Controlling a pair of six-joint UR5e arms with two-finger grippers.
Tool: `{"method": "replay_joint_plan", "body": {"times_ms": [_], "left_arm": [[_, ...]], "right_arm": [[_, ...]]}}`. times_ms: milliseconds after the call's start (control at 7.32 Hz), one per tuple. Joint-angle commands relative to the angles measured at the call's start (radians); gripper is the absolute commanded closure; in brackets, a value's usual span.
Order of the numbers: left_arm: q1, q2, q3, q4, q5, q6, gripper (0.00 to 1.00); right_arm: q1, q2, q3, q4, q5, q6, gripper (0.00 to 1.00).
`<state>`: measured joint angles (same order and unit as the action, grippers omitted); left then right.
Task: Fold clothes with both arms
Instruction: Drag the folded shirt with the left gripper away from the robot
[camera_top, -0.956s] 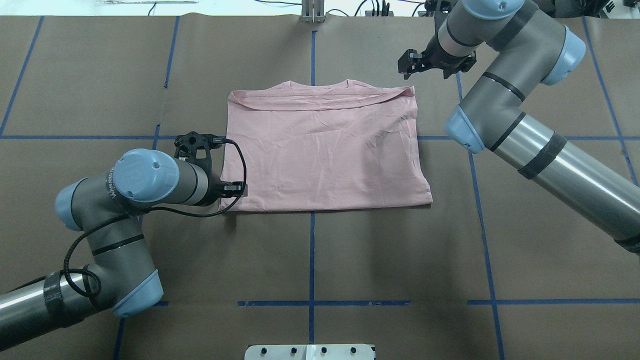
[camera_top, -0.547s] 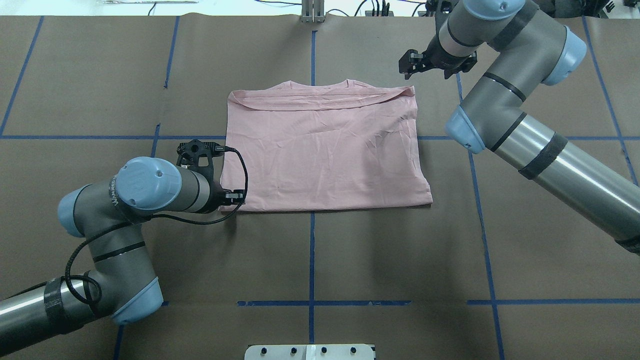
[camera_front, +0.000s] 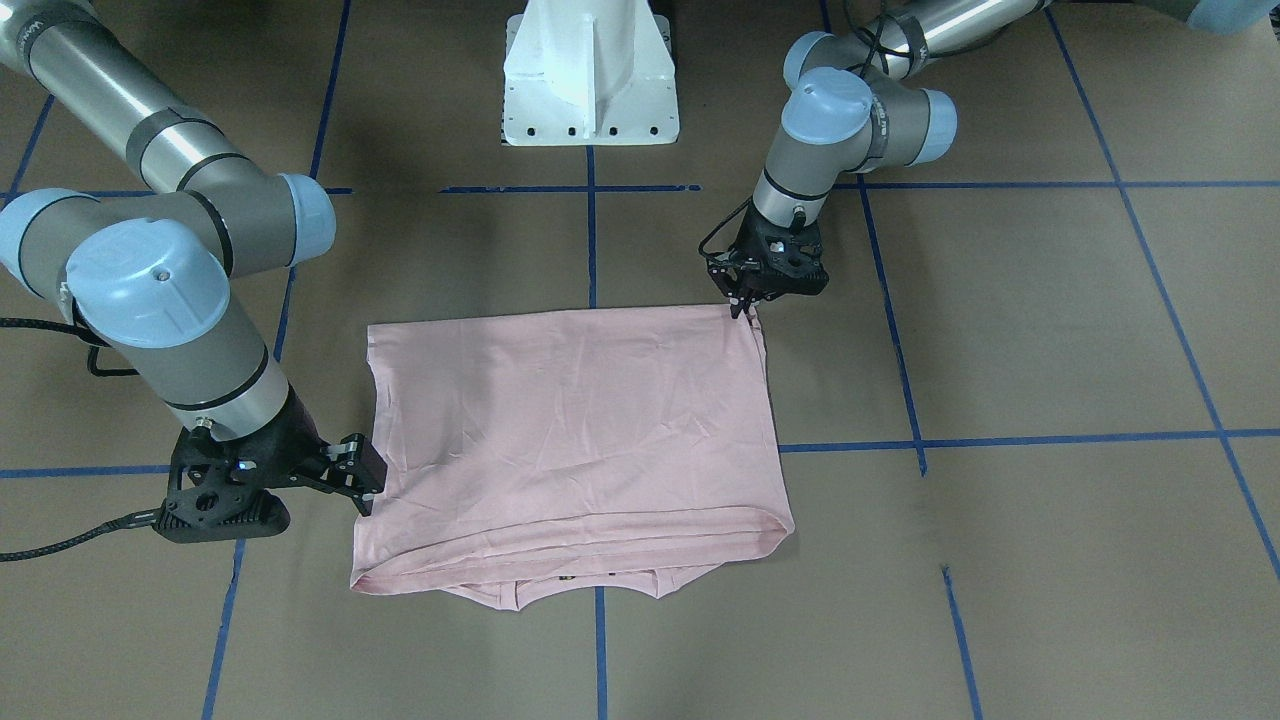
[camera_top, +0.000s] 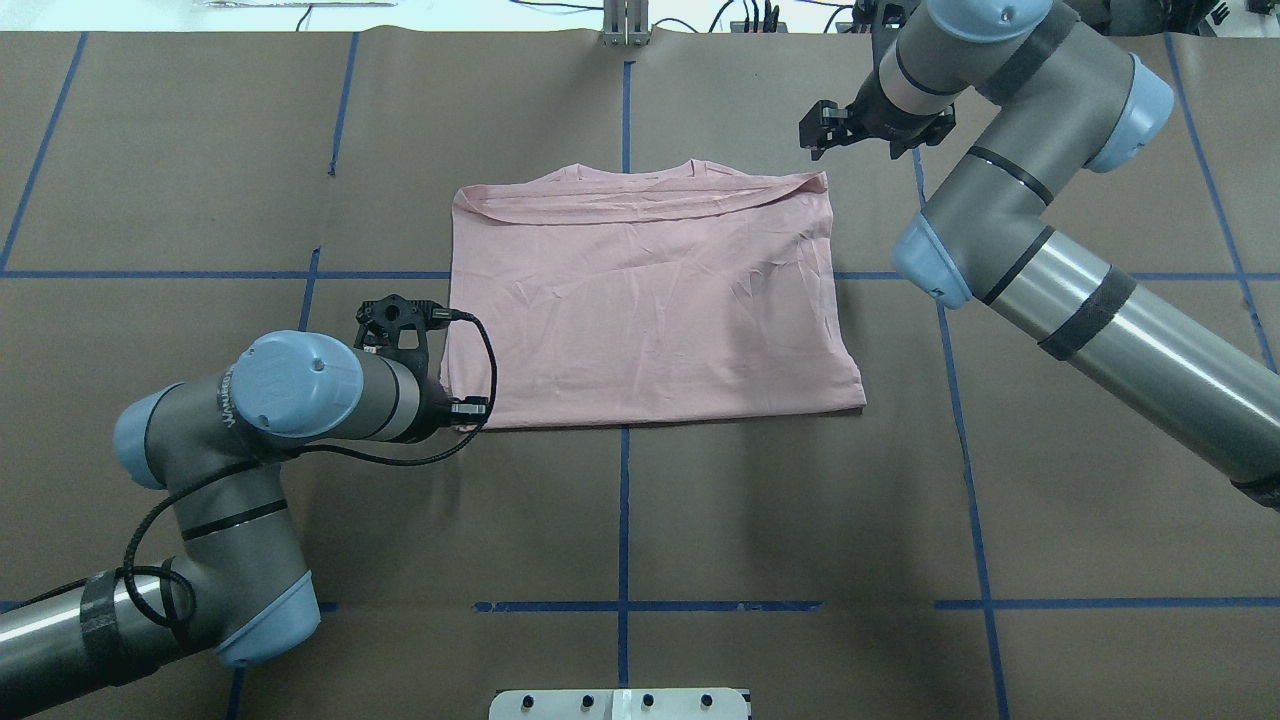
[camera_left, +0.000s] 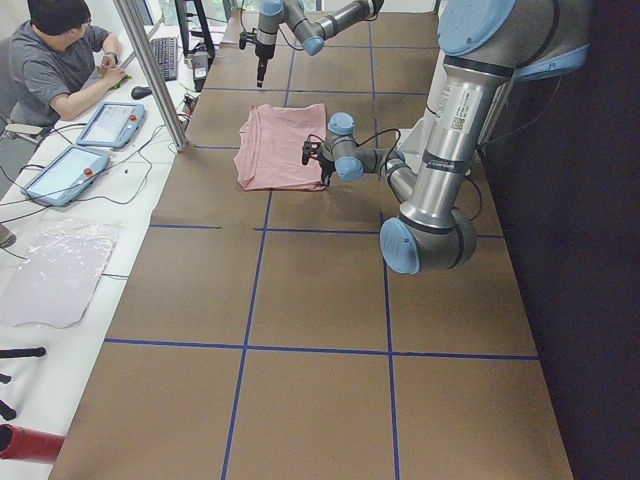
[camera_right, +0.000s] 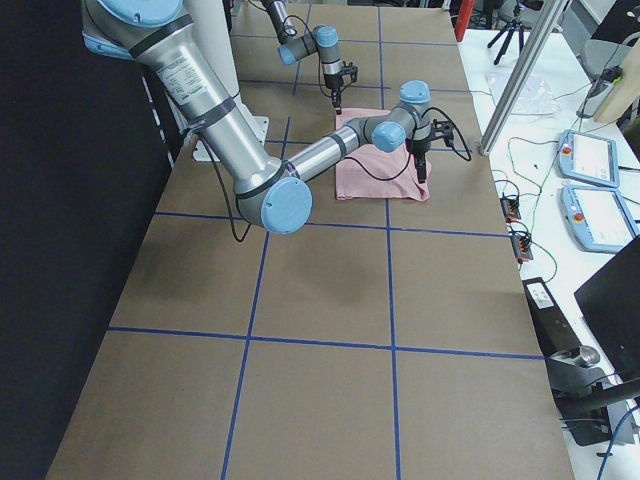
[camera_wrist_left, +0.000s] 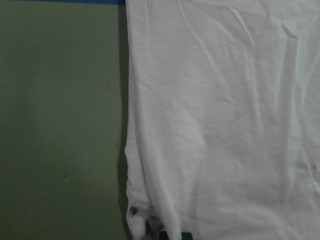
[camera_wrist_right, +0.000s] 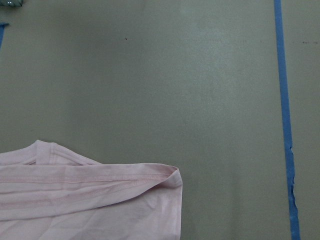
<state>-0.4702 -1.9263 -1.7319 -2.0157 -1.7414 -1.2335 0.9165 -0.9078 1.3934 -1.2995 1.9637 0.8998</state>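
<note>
— where does the shirt lie, and who has it?

— we find the pale pink t-shirt (camera_top: 650, 300) flat at the middle of the brown paper-covered table (camera_top: 300, 480). it is folded into a rough rectangle whose long axis runs across the robot's front. the left gripper (camera_front: 742, 303) sits at the near left corner, fingers drawn narrow on it. in the left wrist view the cloth bunches at the fingertips, so we read it as a pinch.

— and the right?

— the right gripper (camera_front: 362, 475) hangs off the far right corner, at the ribbed neck (camera_top: 640, 168) end, apart from the cloth. its fingers stand wide open.

— which way does the cloth run from each?

— from the left fingers it stretches forward and to the robot's right. from the right gripper the corner lies just inward, toward the robot. the left gripper is the nearer, already on the cloth. we judge the coming move turns on the left dragging the cloth.

— how does it look?

— lightly creased. the stitched hem (camera_wrist_right: 100, 177) lies in a folded band along the far edge, the neck peeking beyond. no print shows.
</note>
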Motion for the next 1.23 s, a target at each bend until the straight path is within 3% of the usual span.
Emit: {"method": "replay_joint_plan", "body": {"times_ms": [0, 273, 547, 820, 1093], "left_arm": [[0.001, 0.135, -0.118, 0.0, -0.007, 0.107, 1.0], [-0.101, 0.141, -0.057, -0.003, 0.011, 0.294, 1.0], [-0.27, 0.059, 0.108, -0.047, 0.011, 0.461, 1.0], [-0.402, -0.137, 0.408, -0.114, 0.011, 0.554, 1.0], [-0.459, -0.393, 0.849, -0.336, 0.064, 0.619, 1.0]], "right_arm": [[-0.001, 0.0, 0.001, 0.0, -0.005, 0.001, 0.0], [-0.011, 0.003, 0.003, 0.002, -0.006, 0.013, 0.0], [-0.031, 0.001, 0.024, 0.002, -0.008, 0.019, 0.0], [-0.041, 0.001, 0.026, 0.002, -0.008, 0.03, 0.0], [-0.045, -0.002, 0.036, 0.002, -0.009, 0.045, 0.0]]}}
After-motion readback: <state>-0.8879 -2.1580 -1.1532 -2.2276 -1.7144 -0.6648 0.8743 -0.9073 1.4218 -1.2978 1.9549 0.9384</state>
